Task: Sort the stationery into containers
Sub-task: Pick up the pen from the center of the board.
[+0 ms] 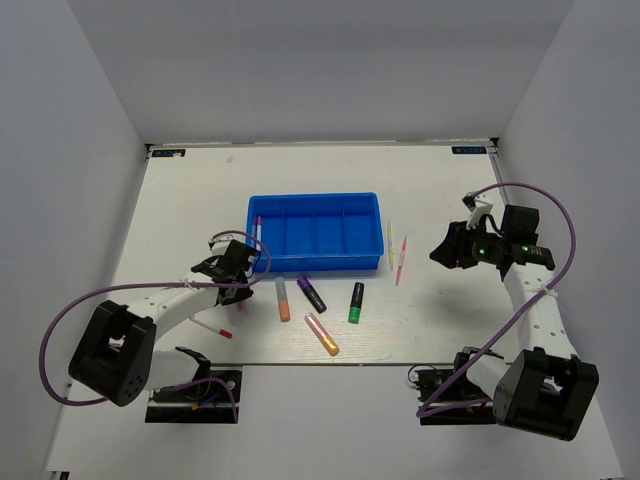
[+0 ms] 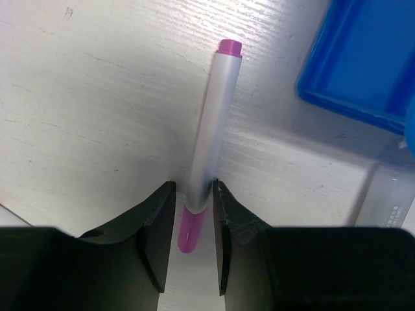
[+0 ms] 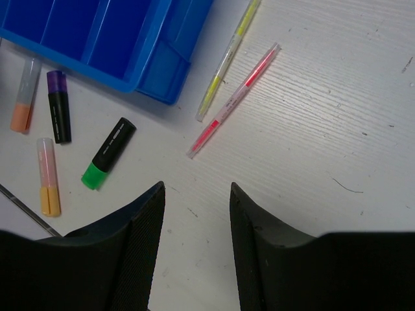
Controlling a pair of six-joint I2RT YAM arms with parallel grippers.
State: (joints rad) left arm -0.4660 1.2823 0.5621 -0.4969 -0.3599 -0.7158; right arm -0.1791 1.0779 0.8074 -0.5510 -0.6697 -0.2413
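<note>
A white table with faint grain stands between plain pale walls. A small label sits at its far left corner, a second label at the far right. A thin scratch marks the top.

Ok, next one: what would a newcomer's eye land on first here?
The bright blue tray at mid-table, all but its left compartment looking empty. At its left edge the left gripper has its fingers either side of a purple pen. Highlighters lie loose in front of the tray, and the right gripper hangs open near the pink pen.
</note>
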